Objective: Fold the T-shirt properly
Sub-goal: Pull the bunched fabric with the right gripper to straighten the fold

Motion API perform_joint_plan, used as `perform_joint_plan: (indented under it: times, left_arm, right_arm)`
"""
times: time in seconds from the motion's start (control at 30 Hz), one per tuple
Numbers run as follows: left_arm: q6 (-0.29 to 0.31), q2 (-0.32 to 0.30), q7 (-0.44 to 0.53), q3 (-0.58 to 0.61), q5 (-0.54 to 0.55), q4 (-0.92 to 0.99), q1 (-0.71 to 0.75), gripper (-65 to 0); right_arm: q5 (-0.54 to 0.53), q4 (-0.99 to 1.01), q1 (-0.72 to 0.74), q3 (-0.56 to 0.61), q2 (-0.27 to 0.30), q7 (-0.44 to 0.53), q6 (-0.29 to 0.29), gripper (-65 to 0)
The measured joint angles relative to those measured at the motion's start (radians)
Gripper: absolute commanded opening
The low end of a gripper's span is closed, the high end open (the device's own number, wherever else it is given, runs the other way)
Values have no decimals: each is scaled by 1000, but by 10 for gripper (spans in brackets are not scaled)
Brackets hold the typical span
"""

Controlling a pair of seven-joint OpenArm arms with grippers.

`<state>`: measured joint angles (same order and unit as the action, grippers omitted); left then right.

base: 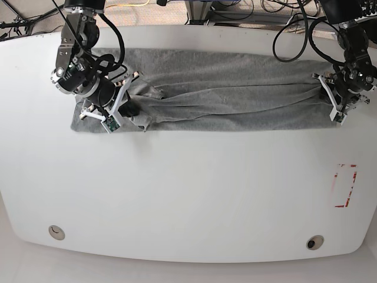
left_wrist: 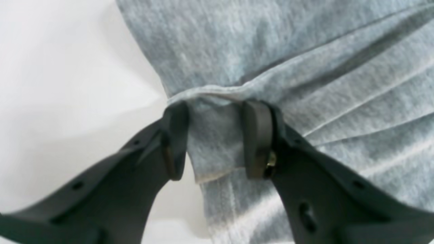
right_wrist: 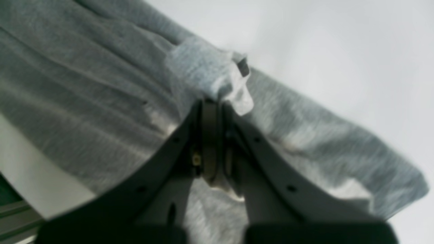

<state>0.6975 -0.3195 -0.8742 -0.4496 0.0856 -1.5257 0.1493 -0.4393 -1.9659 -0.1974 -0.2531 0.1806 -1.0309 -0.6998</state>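
Light heather-grey cotton T-shirt [base: 224,88] stretched in a long band across the far half of the white table [base: 188,194], left gripper [left_wrist: 215,139] pinching a bunched hem fold, right gripper [right_wrist: 217,108] pressed together on a fabric corner

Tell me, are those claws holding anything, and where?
Both hold the T-shirt: the right gripper pinches bunched fabric, the left gripper its edge at the opposite end.
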Motion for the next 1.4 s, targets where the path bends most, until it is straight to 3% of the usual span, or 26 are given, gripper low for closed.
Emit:
perform_joint_plan:
  times: [0.23, 0.5, 0.73, 1.17, 1.27, 1.4]
  left_arm:
    - [0, -18, -3, 10, -3, 1, 3, -408]
    - [-1, -32, -11, 48, -22, -1, 3, -408]
    - [0, -35, 2, 53, -70, -1, -2, -408]
    - [0, -36, 3, 53, -84, -1, -3, -408]
    - [0, -36, 3, 53, -86, -1, -3, -408]
    - [0, -36, 3, 53, -85, -1, -3, -408]
  right_arm:
    - [-95, -3, -60, -72, 17, -10, 2, -650]
    - [-172, -4, -153, -71, 55, -10, 3, -650]
    - [-195, -5, -206, -69, 55, -10, 3, -650]
    - [-198, -8, -248, -68, 106, -2, 3, -647]
    - [-193, -8, -263, -69, 117, -2, 3, -598]
    - [-193, -9, -272, -69, 118, -3, 3, -412]
